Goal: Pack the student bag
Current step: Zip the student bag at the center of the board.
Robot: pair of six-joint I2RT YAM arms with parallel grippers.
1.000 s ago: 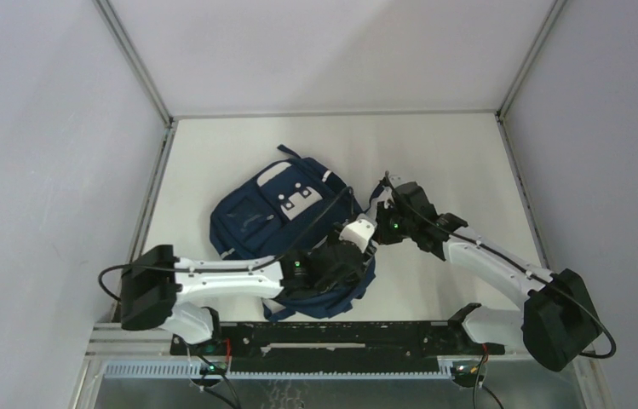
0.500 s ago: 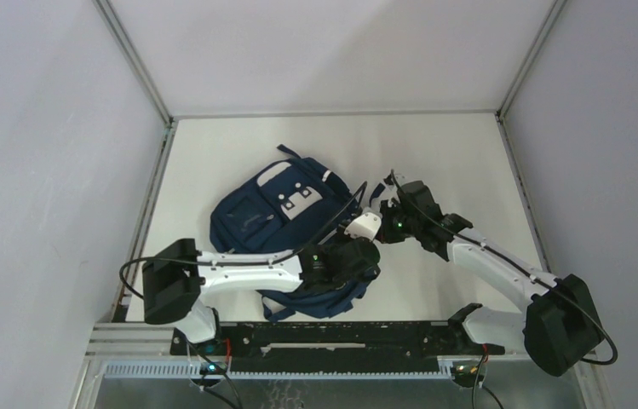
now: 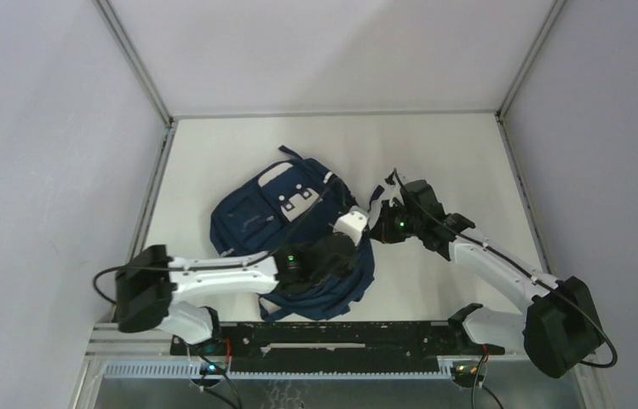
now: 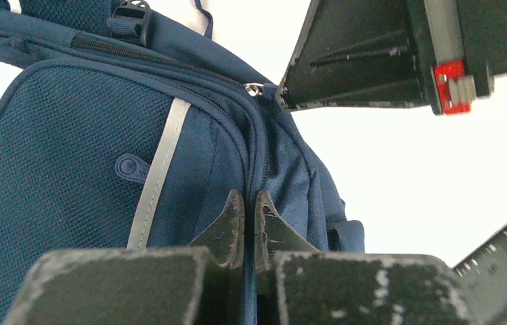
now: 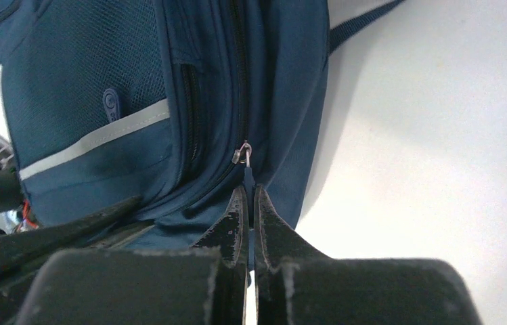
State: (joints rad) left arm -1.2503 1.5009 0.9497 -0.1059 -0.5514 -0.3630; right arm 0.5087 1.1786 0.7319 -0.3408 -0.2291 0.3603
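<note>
The student bag (image 3: 247, 223) lies flat on the white desk (image 3: 443, 153), left of the middle, with its square front panel facing up. The only labels on it are the white patches (image 3: 298, 200) on the front and a small round badge (image 4: 130, 168) on the mesh pocket (image 4: 54, 176) at its side. The dark marks on the patches are too small to read from above, and the raised mark on the badge cannot be made out either. A grey stripe (image 4: 159, 169) runs down that pocket just beside the badge.

The right fingers (image 5: 231, 220) are clenched on the blue tab that hangs from the metal zipper pull (image 5: 244, 154), at the bag's right edge. The left fingers (image 4: 227, 227) are pressed together against the seam beside the zipper track, a little nearer along the same side. Whether a fold of fabric is caught between them I cannot tell. In the left wrist view the right fingers sit just beyond the zipper pull, close to the left ones.

Compared with one second earlier, the left fingers have gone from spread to clenched. The left arm (image 3: 221, 274) had swung its wrist out to the right half a second ago. It has now come back, and the wrist lies slightly farther and more to the left than at the start. The right arm (image 3: 494, 264) has barely shifted, with its wrist at the same spot by the bag's right edge. The bag lies where it did.
</note>
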